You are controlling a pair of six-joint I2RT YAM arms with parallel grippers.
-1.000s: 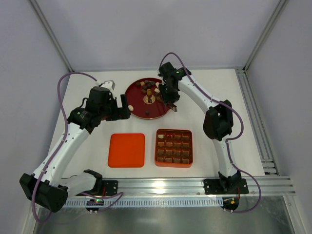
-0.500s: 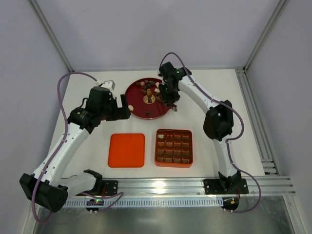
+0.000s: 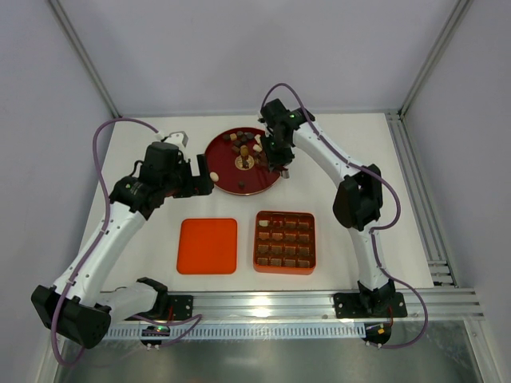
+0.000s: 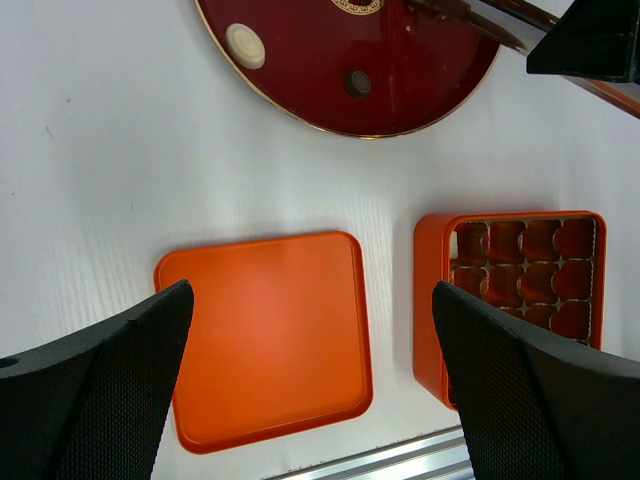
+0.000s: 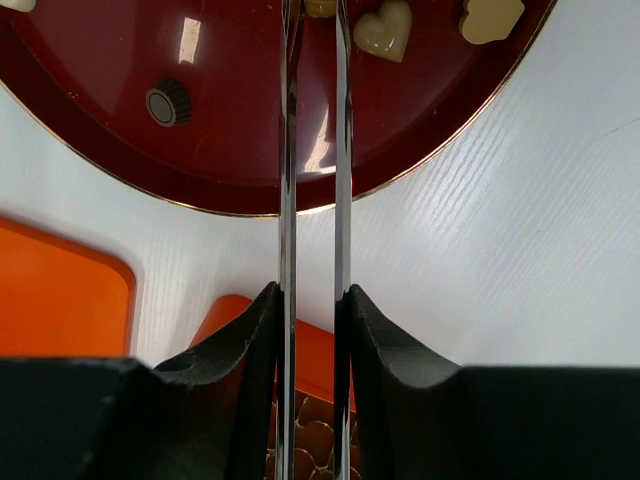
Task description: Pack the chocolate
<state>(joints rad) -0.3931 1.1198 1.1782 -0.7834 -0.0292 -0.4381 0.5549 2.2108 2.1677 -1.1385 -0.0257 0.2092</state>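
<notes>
Right gripper [image 5: 312, 298] clamped on tweezers [image 5: 288, 150], tips among chocolate [image 5: 387, 28] on far plate [image 3: 231, 182] | left gripper [image 4: 312, 300] wide above lid [image 4: 265, 335] | risk: slim tips pinching off-centre could flick 1 piece off the plate, missing box [image 3: 284, 214].

- The left arm [image 3: 104, 239] folds back from its base to an elbow at the near left corner. Its forearm then runs up and away, and the wrist bends to the right.
- The left pincer [image 3: 206, 177] aims right and down with its jaws spread wide. In the wrist view its two fingers [image 4: 100, 390] sit at the lower corners.
- The right arm [image 3: 327, 159] rises from its base to a high elbow. Its forearm stretches away and leftward, and the wrist turns down.
- The right pincer [image 3: 281, 159] points down, closed on tweezers [image 5: 288, 150]. Its pads [image 5: 240, 350] press the two blades from outside, and the blades stand slightly apart.
</notes>
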